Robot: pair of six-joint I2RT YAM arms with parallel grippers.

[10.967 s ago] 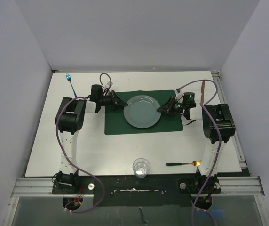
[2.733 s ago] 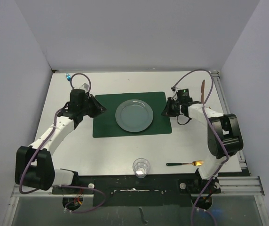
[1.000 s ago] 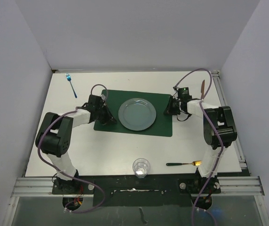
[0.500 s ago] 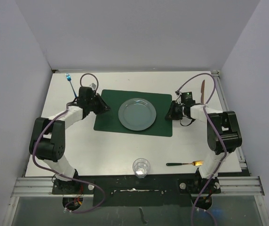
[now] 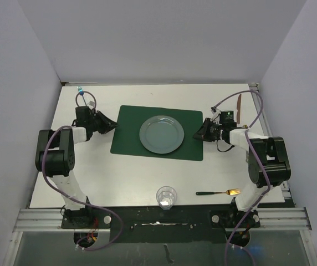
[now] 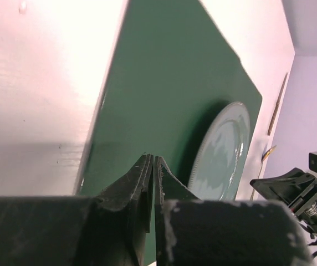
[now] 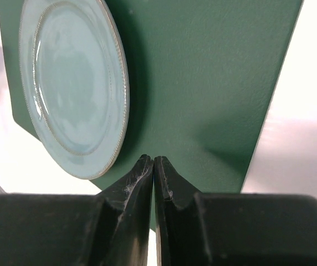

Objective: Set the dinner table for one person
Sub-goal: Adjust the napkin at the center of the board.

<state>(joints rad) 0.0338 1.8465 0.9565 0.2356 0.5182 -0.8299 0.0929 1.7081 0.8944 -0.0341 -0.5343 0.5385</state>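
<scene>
On the white dinner table (image 5: 119, 172) lies a dark green placemat (image 5: 129, 136) with a pale blue-green plate (image 5: 161, 134) at its middle. My left gripper (image 5: 113, 124) sits low at the mat's left edge, shut with nothing in it. In the left wrist view the gripper (image 6: 152, 158) has its tips just over the placemat (image 6: 169, 105), short of the plate (image 6: 223, 155). My right gripper (image 5: 198, 134) is at the mat's right edge, shut and empty. In the right wrist view this gripper (image 7: 153, 159) hovers over the placemat (image 7: 208, 83) beside the plate (image 7: 70, 88).
A clear glass (image 5: 167, 197) stands near the front edge. A fork (image 5: 219, 193) with a dark handle lies at the front right. A thin brown utensil (image 5: 238, 104) lies at the back right. A blue utensil (image 5: 80, 89) is at the back left, behind the left arm.
My left gripper has moved left to the mat's left edge. The right gripper has slid slightly right. Mat and plate stay put.
</scene>
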